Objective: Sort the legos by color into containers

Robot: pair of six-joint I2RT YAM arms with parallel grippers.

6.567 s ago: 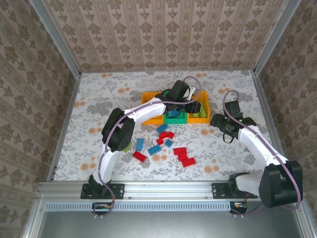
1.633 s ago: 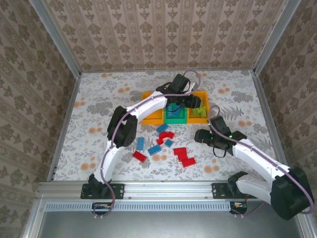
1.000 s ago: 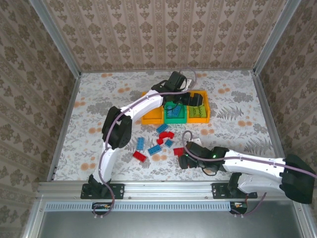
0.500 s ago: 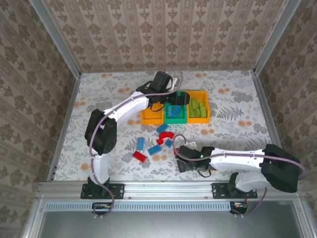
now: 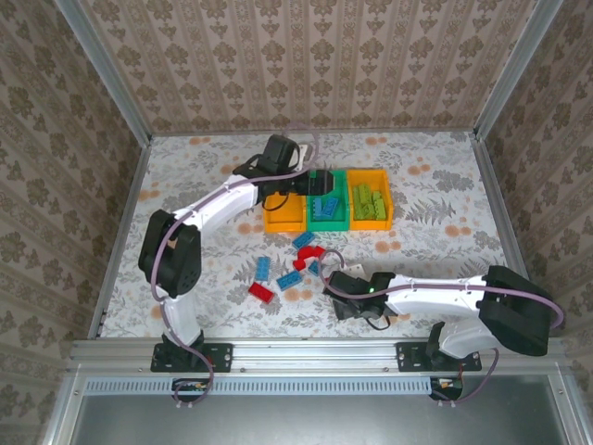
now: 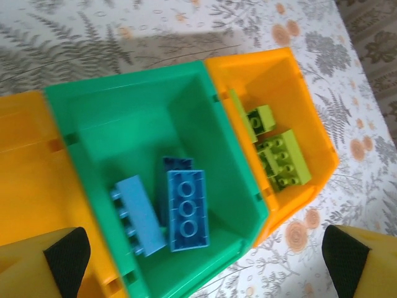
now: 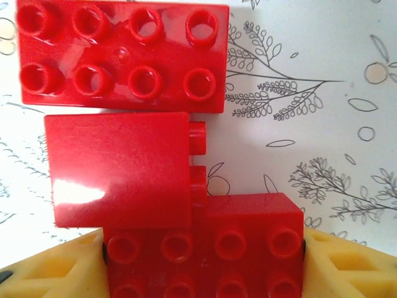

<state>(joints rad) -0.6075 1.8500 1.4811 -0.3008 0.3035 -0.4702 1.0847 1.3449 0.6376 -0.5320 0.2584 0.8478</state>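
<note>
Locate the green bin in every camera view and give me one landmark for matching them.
Top external: green bin, middle of the three-bin row, far centre of the table.
Left wrist: green bin across the centre, blue bricks inside.
Right wrist: aimed at a red brick on the floral cloth.
Shared landmark: the orange bin of lime bricks, next to it on the right.

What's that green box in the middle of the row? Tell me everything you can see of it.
The green bin is a small open rectangular tub of smooth, slightly glossy plastic, with straight walls and small notches near its rim. It stands upright on the flowery table, pressed between two orange-yellow bins, sides touching. Inside lie three blue legos: a pale one on its side, a darker one hollow underside up, and another partly hidden behind it.
</note>
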